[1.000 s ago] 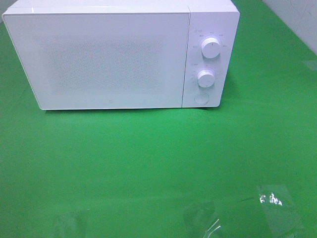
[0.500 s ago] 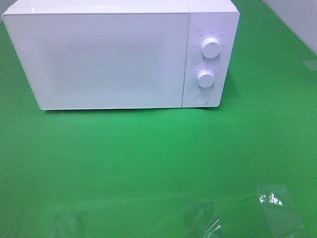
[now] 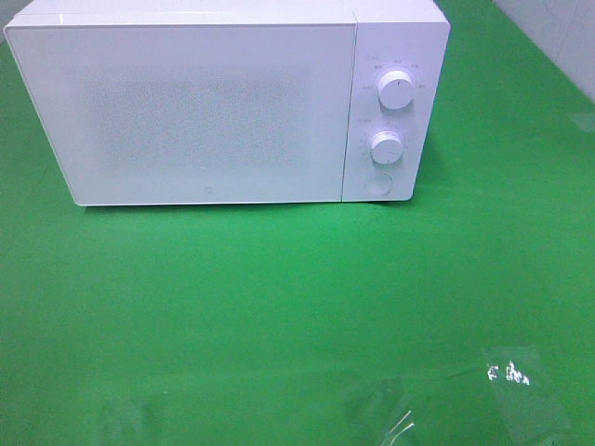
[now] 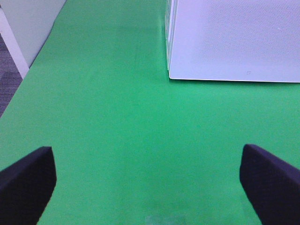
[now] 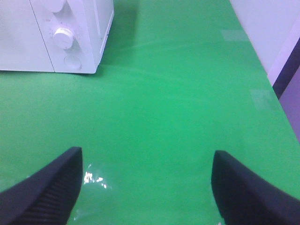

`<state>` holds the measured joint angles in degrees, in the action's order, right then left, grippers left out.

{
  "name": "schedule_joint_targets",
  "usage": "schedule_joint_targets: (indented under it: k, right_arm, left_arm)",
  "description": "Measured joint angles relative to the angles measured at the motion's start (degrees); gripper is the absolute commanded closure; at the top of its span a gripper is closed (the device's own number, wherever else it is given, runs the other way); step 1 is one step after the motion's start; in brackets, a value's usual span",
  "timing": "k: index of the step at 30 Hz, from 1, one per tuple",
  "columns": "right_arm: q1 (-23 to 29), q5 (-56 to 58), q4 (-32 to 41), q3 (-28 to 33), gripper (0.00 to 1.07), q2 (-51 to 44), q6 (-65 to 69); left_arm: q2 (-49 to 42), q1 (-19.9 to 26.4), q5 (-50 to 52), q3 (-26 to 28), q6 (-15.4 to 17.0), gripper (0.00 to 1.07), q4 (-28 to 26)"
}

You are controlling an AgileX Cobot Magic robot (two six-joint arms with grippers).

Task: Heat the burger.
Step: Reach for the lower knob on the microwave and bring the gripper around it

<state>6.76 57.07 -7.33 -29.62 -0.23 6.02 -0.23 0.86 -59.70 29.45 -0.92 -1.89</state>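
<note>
The burger is out of view in every frame. A white microwave [image 3: 223, 102] stands at the back of the green table with its door shut; two round knobs [image 3: 396, 91] and a button sit on its right panel. It also shows in the left wrist view, microwave [image 4: 234, 40], and in the right wrist view, microwave [image 5: 56, 33]. My left gripper [image 4: 150, 183] is open over bare green cloth, nothing between its fingers. My right gripper [image 5: 147, 187] is open too, over green cloth in front and to the right of the microwave. Neither gripper appears in the exterior view.
Patches of clear tape [image 3: 521, 381] shine on the green cloth near the front right, tape [image 5: 93, 178] also by my right gripper's finger. A pale wall [image 5: 262, 28] borders the table's right side, and a white panel [image 4: 28, 23] borders its left.
</note>
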Motion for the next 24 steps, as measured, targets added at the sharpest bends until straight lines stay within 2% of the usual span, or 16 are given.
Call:
schedule_joint_targets:
  k: [2, 4, 11, 20, 24]
  right_arm:
    - [0.0, -2.81, -0.11, -0.69, 0.36, 0.0, 0.06]
    - [0.0, -10.6, -2.29, -1.03, 0.36, 0.0, 0.06]
    - [0.0, -18.56, -4.81, -0.8, 0.36, 1.55, 0.06]
    - [0.0, -27.1, -5.04, 3.55, 0.36, 8.88, 0.97]
    - [0.0, -35.18, -5.04, 6.47, 0.36, 13.81, 1.32]
  left_arm:
    - [0.0, 0.0, 0.0, 0.0, 0.0, 0.06, 0.0]
    - [0.0, 0.0, 0.0, 0.0, 0.0, 0.06, 0.0]
    - [0.0, 0.0, 0.0, 0.0, 0.0, 0.06, 0.06]
    - [0.0, 0.0, 0.0, 0.0, 0.0, 0.06, 0.06]
    - [0.0, 0.0, 0.0, 0.0, 0.0, 0.06, 0.06]
